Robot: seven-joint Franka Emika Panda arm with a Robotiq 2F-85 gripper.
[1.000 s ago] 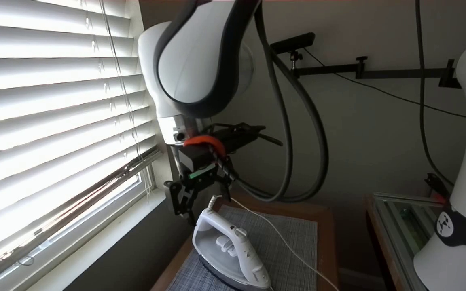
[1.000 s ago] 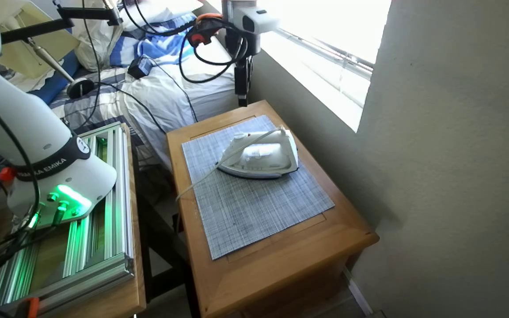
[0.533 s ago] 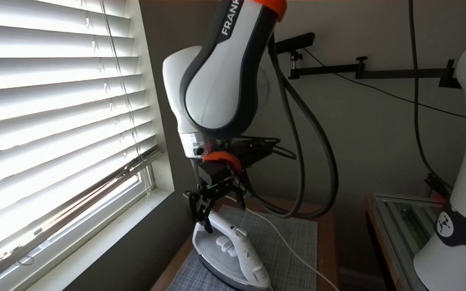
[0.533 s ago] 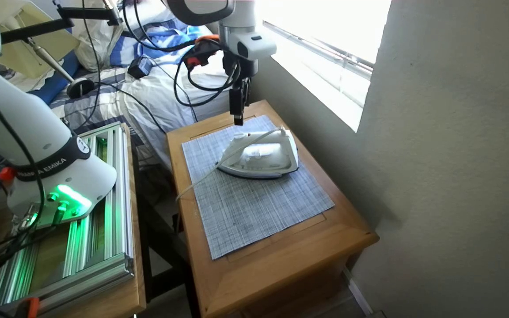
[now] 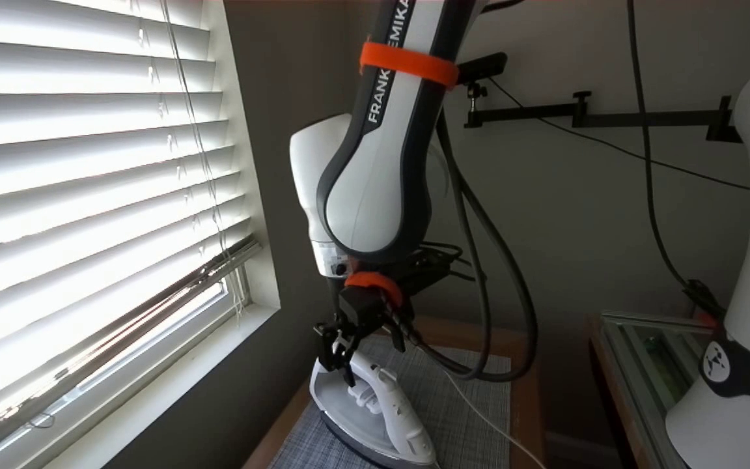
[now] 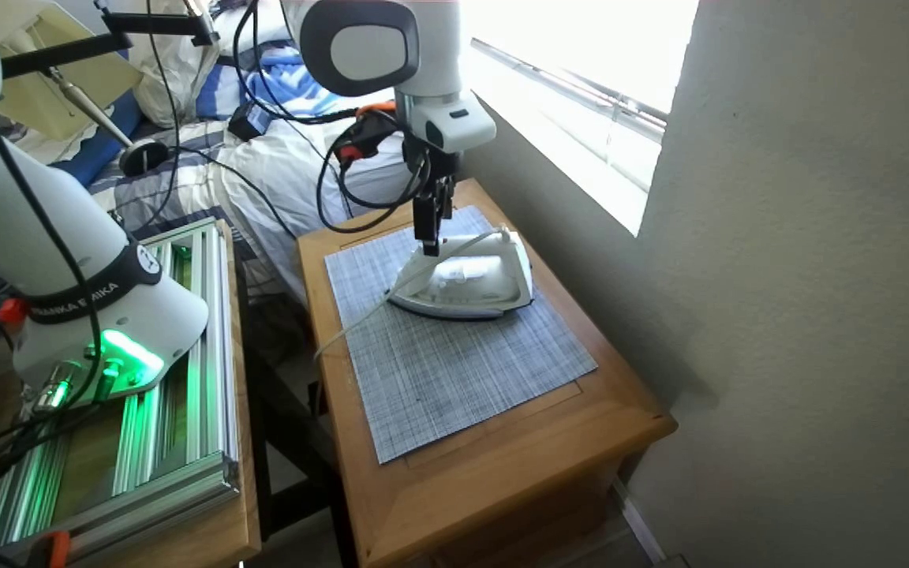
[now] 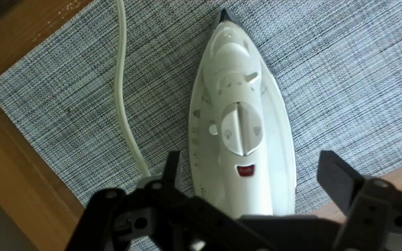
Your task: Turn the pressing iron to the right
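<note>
The pressing iron (image 5: 391, 417) is white with an arched handle and rests flat on a grey woven mat (image 6: 462, 386). In an exterior view, the iron (image 6: 478, 276) points its nose toward the robot base side. In the wrist view, the iron (image 7: 246, 195) points its nose up, with a dial and red badge on the handle. My gripper (image 7: 250, 157) is open, its fingers on either side of the iron's rear half and apart from it. In both exterior views, the gripper (image 5: 375, 366) is above the iron's rear part; the gripper (image 6: 429, 248) holds nothing. The iron's rear end is hidden in the wrist view.
The iron's thin cord (image 7: 119, 80) runs beside it across the mat and off the wooden table (image 6: 518, 489). A window with blinds (image 5: 88, 163) and its sill (image 5: 180, 384) stand close beside the table. A bed (image 6: 375, 166) lies behind. The robot base (image 6: 115, 315) stands on a metal frame.
The arm and gripper have moved down and over the iron, from beside the window to above the iron's rear. The gripper stays open. The iron has not moved.
</note>
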